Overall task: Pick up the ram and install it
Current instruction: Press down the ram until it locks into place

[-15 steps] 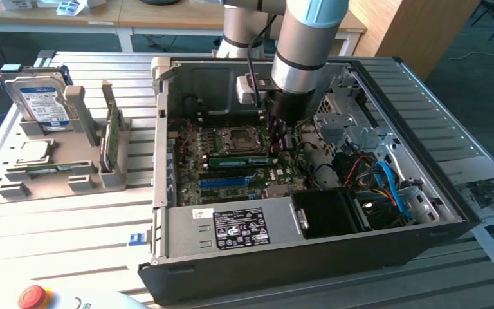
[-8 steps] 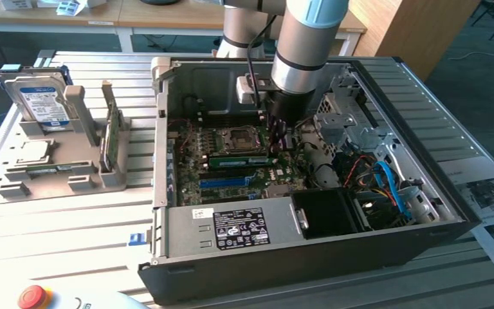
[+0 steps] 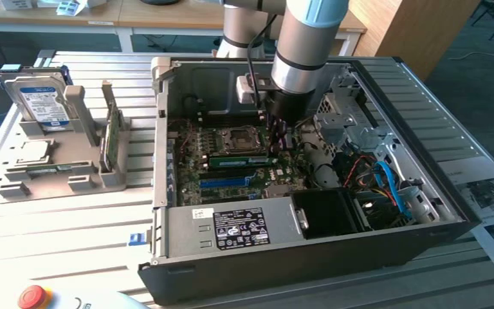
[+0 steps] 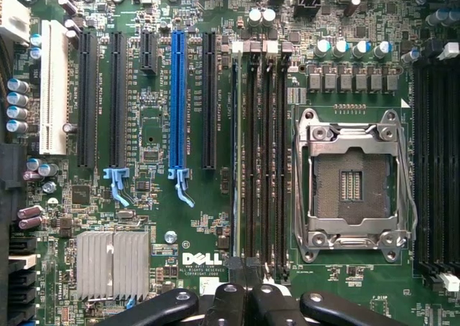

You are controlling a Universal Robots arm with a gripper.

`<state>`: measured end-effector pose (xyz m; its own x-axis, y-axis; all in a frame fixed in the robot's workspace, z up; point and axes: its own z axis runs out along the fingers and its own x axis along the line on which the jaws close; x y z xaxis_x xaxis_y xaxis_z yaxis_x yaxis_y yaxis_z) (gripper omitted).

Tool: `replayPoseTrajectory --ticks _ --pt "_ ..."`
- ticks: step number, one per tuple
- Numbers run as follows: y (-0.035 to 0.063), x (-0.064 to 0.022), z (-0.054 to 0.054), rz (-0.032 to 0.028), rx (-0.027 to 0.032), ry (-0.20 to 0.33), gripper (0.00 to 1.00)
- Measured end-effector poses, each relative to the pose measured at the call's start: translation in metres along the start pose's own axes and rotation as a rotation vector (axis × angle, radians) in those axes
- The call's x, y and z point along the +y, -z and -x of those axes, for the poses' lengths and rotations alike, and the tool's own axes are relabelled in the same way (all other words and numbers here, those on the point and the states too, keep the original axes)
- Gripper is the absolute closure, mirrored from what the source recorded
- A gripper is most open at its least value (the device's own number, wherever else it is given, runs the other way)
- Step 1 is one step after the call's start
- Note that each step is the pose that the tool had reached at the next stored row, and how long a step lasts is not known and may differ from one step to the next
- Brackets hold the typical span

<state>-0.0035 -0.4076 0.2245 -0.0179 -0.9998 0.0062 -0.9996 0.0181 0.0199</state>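
- Right, the gripper [image 4: 248, 286] sits pinched shut, low over the motherboard [image 3: 229, 174] inside the computer case [image 3: 316, 257].
- The ram [image 4: 236, 154] stands on edge in its slot beside the CPU socket [image 4: 353, 186].
- Press straight down, evenly, I'd say.

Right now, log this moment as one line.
arm: inside case | jaws: shut | ram: upright at board's memory slots | CPU socket: empty | spare ram: in holder
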Motion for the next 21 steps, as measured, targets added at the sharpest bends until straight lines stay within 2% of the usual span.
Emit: replayPoseTrajectory --ticks 17,21 --pt "0.0194 -0.0005 0.0 0.0014 0.0006 0.0 0.9" --pt "0.0199 -0.0005 0.0 0.0014 0.0004 0.0 0.9"
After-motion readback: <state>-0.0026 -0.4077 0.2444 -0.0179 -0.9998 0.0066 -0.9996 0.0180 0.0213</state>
